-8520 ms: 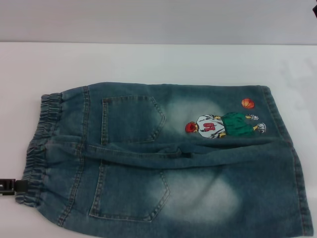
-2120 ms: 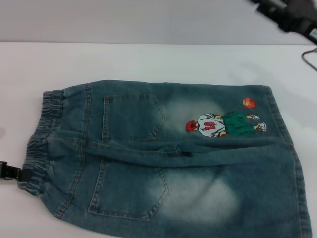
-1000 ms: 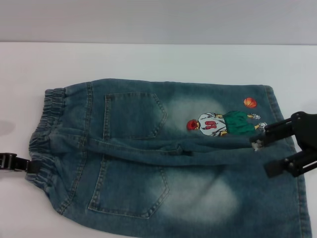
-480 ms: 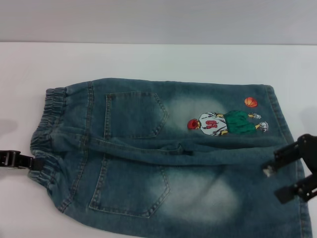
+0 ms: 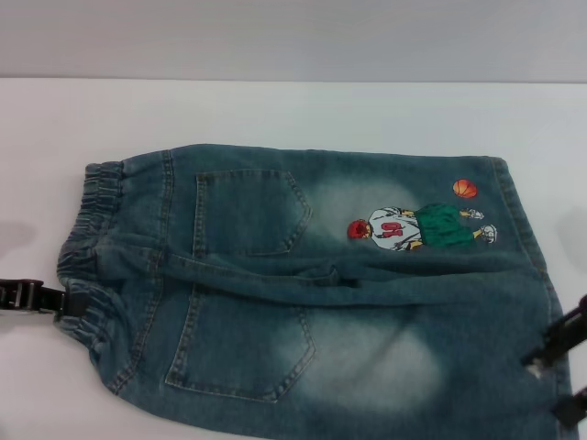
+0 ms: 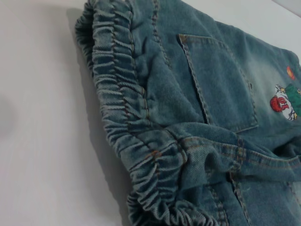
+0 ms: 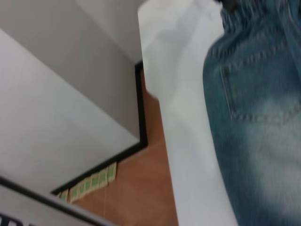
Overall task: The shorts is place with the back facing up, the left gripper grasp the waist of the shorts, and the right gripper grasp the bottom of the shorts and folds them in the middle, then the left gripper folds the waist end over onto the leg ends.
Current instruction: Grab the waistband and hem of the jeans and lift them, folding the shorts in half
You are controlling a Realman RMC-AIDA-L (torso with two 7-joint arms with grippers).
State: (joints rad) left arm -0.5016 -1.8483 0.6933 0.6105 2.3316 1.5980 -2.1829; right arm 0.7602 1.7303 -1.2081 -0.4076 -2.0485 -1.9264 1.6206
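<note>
Black right gripper (image 5: 561,378) jaws spread wide, now dropped to the bottom (image 5: 550,302) hem corner, off the patch. Left gripper (image 5: 37,298) at the waist (image 5: 87,247), jaws closed on the waistband. Shorts (image 5: 303,293) flat on white desk (image 5: 275,110); fold unstarted.

one shorts (image 5: 303,293), two back pockets (image 5: 248,211), seemingly

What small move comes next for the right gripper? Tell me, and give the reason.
Probably move the right gripper off the bottom hem to the right, still open. Its fingers stand open over the near leg's hem at the table's near right edge, holding nothing, while the left gripper is already at the waist. The shorts lie flat, unfolded, so both ends must be gripped first.
</note>
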